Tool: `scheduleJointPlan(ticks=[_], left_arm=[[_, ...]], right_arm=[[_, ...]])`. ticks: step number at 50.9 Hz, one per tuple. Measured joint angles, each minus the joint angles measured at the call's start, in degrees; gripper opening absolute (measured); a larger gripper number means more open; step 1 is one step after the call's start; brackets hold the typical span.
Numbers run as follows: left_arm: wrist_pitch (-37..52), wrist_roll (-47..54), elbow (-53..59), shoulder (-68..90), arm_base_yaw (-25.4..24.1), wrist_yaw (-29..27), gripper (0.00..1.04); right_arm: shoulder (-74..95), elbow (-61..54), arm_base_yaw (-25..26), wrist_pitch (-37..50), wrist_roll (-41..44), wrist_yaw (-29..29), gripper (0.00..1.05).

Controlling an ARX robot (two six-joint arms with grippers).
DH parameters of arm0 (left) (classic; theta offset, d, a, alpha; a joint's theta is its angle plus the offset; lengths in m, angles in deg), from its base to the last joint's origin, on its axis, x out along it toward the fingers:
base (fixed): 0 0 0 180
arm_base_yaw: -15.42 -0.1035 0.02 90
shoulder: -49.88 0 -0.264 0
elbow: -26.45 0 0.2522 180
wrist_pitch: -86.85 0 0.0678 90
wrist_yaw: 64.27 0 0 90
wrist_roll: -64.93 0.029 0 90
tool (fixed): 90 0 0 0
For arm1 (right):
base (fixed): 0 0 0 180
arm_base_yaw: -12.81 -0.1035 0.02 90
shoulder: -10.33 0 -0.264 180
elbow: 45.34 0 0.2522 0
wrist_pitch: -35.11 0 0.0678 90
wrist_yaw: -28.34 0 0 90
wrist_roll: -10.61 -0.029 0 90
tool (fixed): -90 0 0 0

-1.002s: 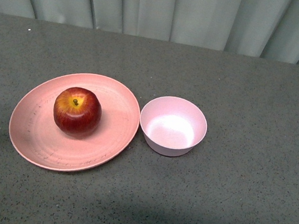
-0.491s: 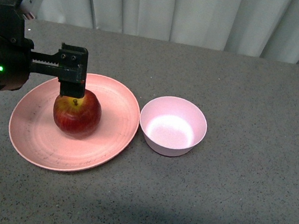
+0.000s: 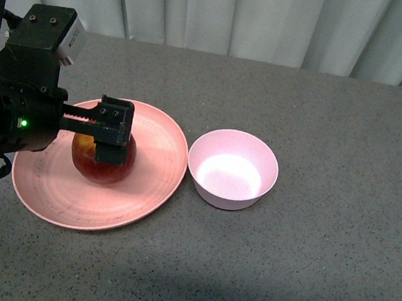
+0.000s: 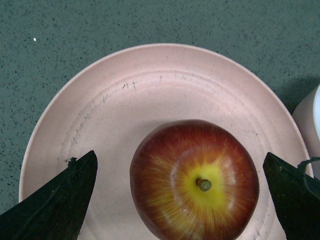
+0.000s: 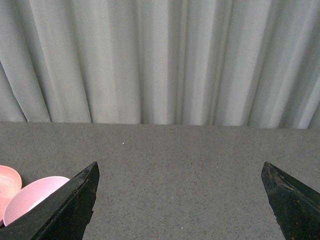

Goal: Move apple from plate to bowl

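Note:
The dark red apple (image 3: 104, 170) sits on the salmon-pink plate (image 3: 158, 156) at the left of the table. The pale pink bowl (image 3: 232, 170) stands empty just right of the plate. My left gripper (image 3: 104, 139) is open and is tilted over the apple, one finger on either side. In the left wrist view the apple (image 4: 195, 180) lies stem up between the two dark fingertips (image 4: 75, 195), with a gap on both sides, on the plate (image 4: 150, 90). My right gripper (image 5: 180, 165) is open and empty above bare table; it is out of the front view.
The grey speckled table (image 3: 304, 264) stretches to the right and front. A pale curtain (image 3: 238, 17) hangs behind its far edge. The right wrist view shows the bowl (image 5: 30, 197) and a sliver of the plate (image 5: 7, 182) at one side.
The left arm came in from the left, moved right and lowered until its open fingers straddle the apple. Apple, plate and bowl have not moved.

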Motion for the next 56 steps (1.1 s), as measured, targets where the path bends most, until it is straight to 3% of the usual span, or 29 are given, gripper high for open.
scheduleJointPlan(ticks=[35,45,56], left_arm=[[-1.7,-0.3,-0.8,4.0,0.2,2.6,0.98],[-1.6,0.1,-0.8,4.1,0.3,2.6,0.8],[-1.5,-0.2,-0.5,3.0,1.0,3.3,0.75]], right_arm=[[0.0,0.0,0.0,0.0,0.0,0.0,0.95],[0.0,0.0,0.0,0.0,0.0,0.0,0.95],[0.0,0.0,0.0,0.0,0.0,0.0,0.95]])
